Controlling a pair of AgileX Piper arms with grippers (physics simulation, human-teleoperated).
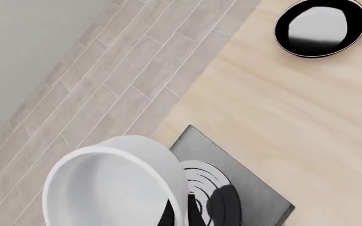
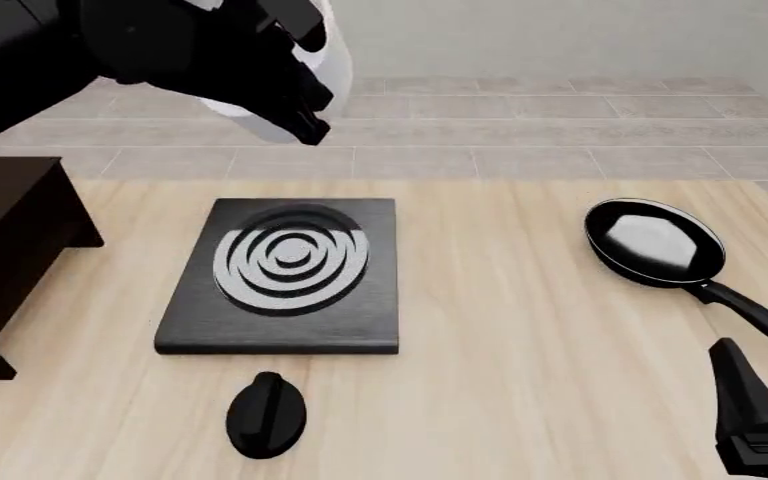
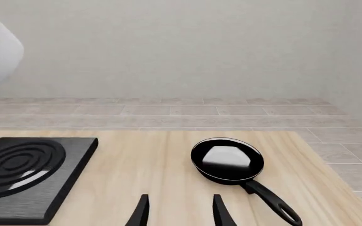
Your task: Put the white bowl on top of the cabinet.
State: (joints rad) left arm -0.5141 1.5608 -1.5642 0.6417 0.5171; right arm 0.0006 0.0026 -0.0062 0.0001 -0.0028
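the left gripper (image 2: 307,112) held the plain glossy white deep bowl (image 1: 115,186) high above the light wooden table (image 2: 518,350), its dark fingers (image 1: 193,207) closed over the bowl's rim; in the left wrist view one finger lay inside the wall and the rest outside, with the bowl tilted and its mouth facing the camera. the bowl hung over the far edge of the flat black stove slab with silver concentric rings (image 2: 284,270), as the wrist view showed the slab directly beneath. the large dark brown box-shaped cabinet (image 2: 4,260) stood at the left edge of the table, well apart from the bowl and only partly in frame. the step in hand appeared to be the carry toward the cabinet. done well, it would call for keeping the height, travelling leftward until the bowl sat over the flat top rather than its edge, levelling the bowl so its base faced down, then lowering until contact before releasing. the main risk seemed to be slip at the thin rim grip. the right gripper (image 3: 179,212) rested low near the black frying pan (image 3: 227,160), its fingers parted and empty.
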